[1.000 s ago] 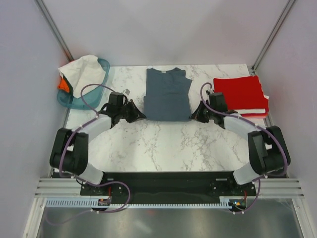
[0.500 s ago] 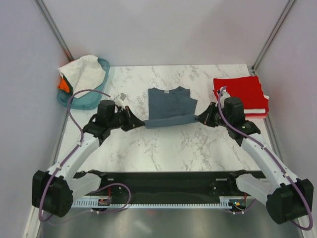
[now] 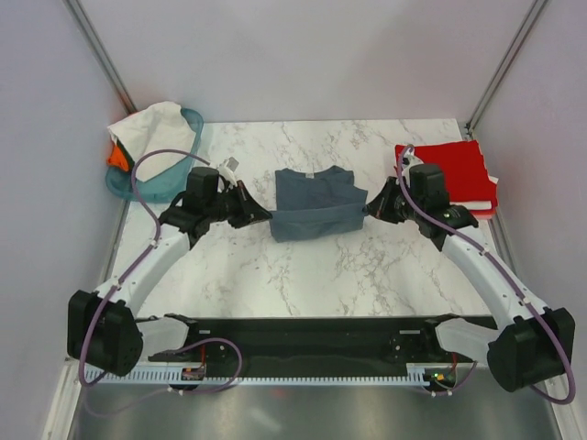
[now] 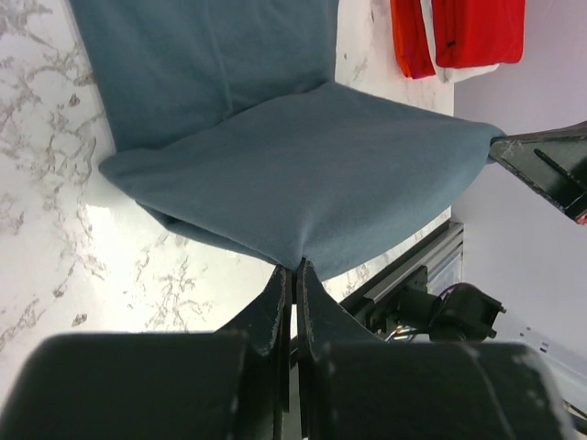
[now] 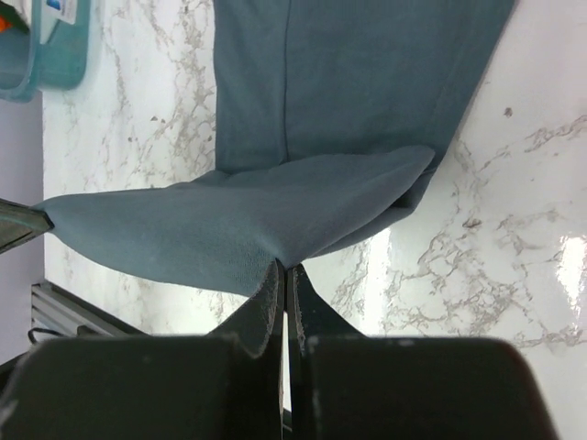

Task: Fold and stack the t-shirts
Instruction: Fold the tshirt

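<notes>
The marble counter is carrying everything, and the blue-grey t-shirt is lying at its middle. Its collar end is resting flat on the far side and its near end is being held up off the surface. The cloth is behaving as light, limp stuff: it is sagging in a shallow curve between the two grips and creasing where the lifted part is doubling over the flat part. I judge it is needing a hold at both hem corners at once, kept taut, or the edge will be drooping and folding crooked. It is looking plain and matte, with no print showing. A folded red t-shirt is sitting at the counter's right edge, well apart. A white t-shirt and an orange t-shirt are spilling out of the teal basket at the left. The left hand is pinching the left hem corner, fingers closed on the cloth, and the right hand is gripping the right corner likewise.
</notes>
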`<action>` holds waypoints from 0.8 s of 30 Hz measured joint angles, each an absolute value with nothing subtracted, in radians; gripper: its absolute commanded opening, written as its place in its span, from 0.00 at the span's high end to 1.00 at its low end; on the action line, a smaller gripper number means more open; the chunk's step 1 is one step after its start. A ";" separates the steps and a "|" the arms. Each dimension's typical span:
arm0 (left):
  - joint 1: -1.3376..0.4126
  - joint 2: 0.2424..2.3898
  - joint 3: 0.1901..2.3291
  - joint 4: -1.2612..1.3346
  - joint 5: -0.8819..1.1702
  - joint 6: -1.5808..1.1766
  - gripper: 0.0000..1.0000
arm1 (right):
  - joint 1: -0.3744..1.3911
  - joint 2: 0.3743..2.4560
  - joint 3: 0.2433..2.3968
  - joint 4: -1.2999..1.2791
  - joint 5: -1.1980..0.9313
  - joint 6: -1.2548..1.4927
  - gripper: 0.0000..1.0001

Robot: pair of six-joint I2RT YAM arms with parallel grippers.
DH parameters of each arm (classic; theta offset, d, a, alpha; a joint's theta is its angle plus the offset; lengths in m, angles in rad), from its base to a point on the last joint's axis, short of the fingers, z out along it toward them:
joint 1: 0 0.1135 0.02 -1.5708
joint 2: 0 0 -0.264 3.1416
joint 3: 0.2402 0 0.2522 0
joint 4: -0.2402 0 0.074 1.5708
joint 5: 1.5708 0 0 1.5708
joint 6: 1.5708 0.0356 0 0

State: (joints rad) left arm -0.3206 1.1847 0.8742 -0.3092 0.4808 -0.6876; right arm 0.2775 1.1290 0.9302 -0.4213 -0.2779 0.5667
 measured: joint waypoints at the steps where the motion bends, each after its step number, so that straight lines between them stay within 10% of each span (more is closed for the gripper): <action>1: -0.321 1.208 0.892 -0.310 0.480 -0.687 0.98 | 0.278 1.143 0.938 -0.422 -0.270 0.565 1.00; 24: -0.212 1.841 1.448 -0.323 0.485 -0.679 0.97 | 0.252 1.680 1.355 -0.403 -0.137 0.553 1.00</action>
